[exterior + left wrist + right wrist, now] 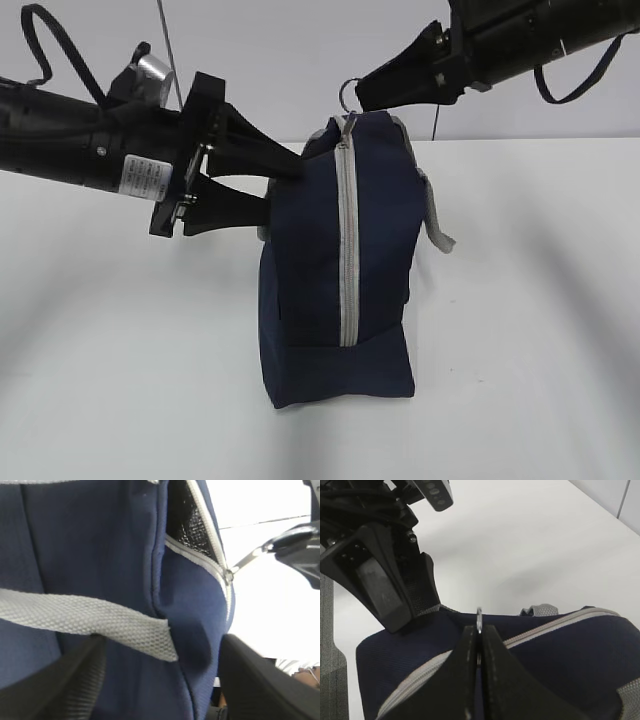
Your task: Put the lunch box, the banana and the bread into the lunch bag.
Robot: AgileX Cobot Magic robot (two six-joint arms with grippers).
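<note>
On the white table [120, 380] nearest to you, the lunch bag [310, 280] is standing upright on its end, with its grey zipper [347, 250] running up the side that is facing you. Your left gripper [285, 185] is reaching in from the left with its jaws spread, one finger above and one below, against the upper side of the bag. Just above the top, your right gripper [479, 645] is pinching the metal ring pull [479, 620] with jaws closed.
</note>
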